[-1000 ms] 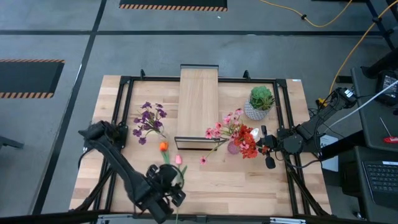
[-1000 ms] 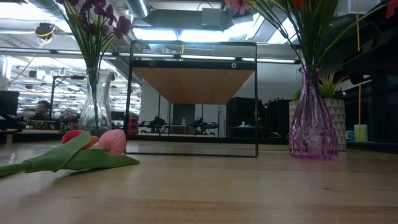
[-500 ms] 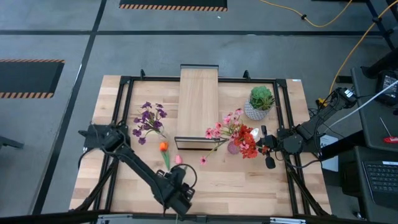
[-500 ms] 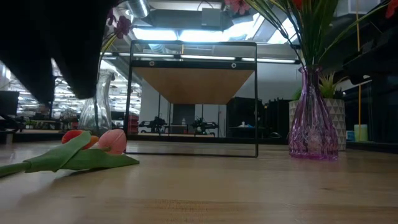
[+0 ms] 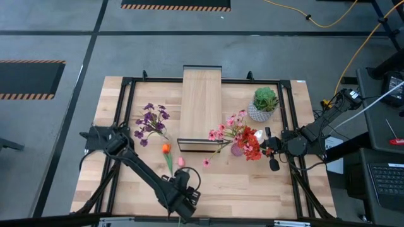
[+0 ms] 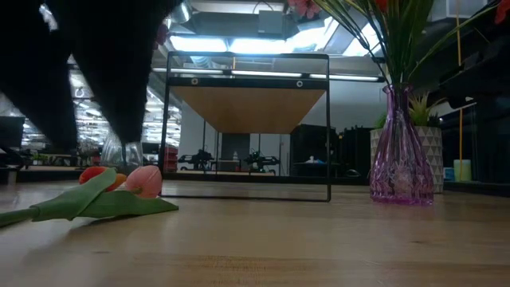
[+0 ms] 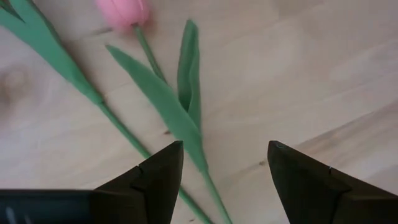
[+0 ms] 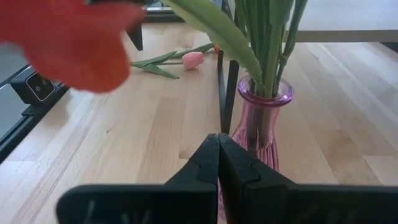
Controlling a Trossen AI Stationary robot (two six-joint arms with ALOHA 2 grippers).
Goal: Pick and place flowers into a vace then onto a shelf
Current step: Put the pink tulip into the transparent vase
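Light wooden planks make up the surface [image 5: 252,183], with the shelf [image 5: 201,107] standing at its far middle. Two tulips lie loose at about seven o'clock from the shelf: the orange tulip [image 5: 165,149] and, just beside it toward six, the pink tulip [image 5: 180,162]. Their green stems run roughly from twelve to six, heads toward the shelf. The left claw [image 7: 224,177] hangs near the surface's front edge with its fingers about half open and nothing between them. In the left wrist view it sits over the lower stem and long leaf of the pink tulip, whose head lies ahead at twelve. This arm is clearly the nearer one, and the stem runs lengthwise through the gap, so I judge the grip must close across it. The right claw [image 8: 218,163] waits closed at three o'clock, just beside the purple vase [image 5: 237,149] already holding blooms.
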